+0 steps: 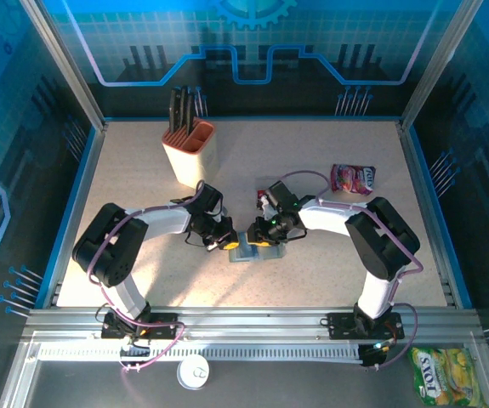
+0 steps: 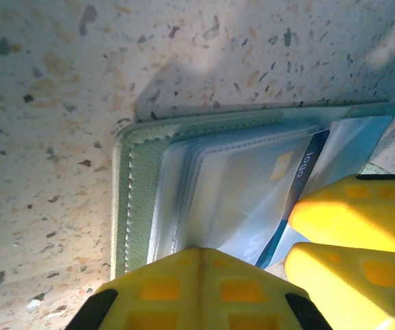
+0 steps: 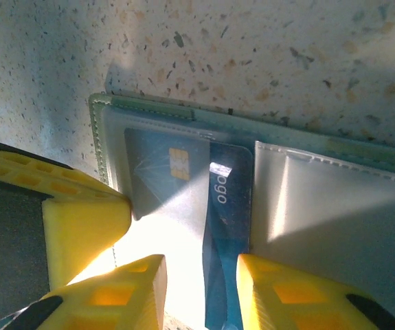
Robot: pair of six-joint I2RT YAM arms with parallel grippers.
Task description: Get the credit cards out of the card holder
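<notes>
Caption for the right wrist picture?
Right hand straddles a blue card poking out of the open wallet.

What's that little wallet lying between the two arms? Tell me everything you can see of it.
The card holder is a small, soft, greyish blue-green wallet with a stitched edge, lying open and flat on the speckled table between the two grippers. Inside are clear plastic sleeves; a blue card with a chip sticks partly out of one. The left gripper, shut, seems to press on its edge; the right gripper straddles the card.
</notes>
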